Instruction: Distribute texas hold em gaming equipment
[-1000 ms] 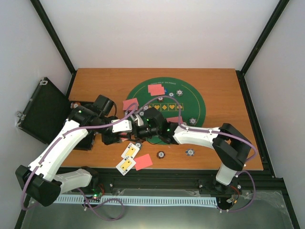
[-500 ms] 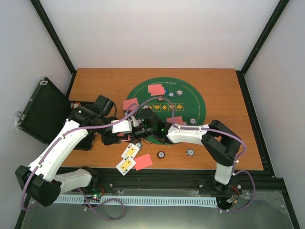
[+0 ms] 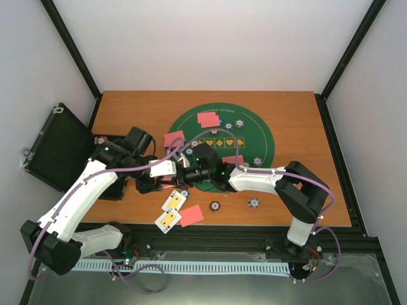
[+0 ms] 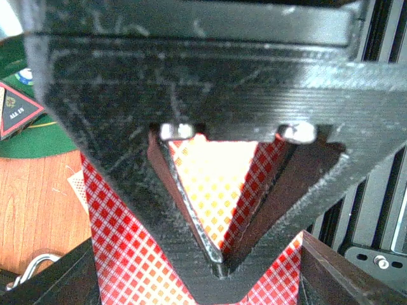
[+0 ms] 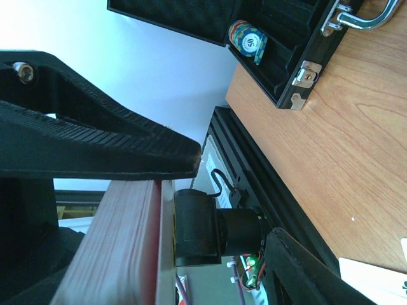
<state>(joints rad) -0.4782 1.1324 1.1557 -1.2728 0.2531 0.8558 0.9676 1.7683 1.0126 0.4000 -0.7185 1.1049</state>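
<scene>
cards (image 4: 216,184) in left wrist view, chips (image 5: 248,39) in right

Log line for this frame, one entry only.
left tool: shut on card deck | right tool: open at card deck

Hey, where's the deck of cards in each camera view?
Top: hidden under the arms, just left of the mat.
Left wrist: deck, centre to bottom, red backs showing.
Right wrist: deck edge-on, bottom left.
Shared landmark: the case, in the top and right wrist views.
</scene>
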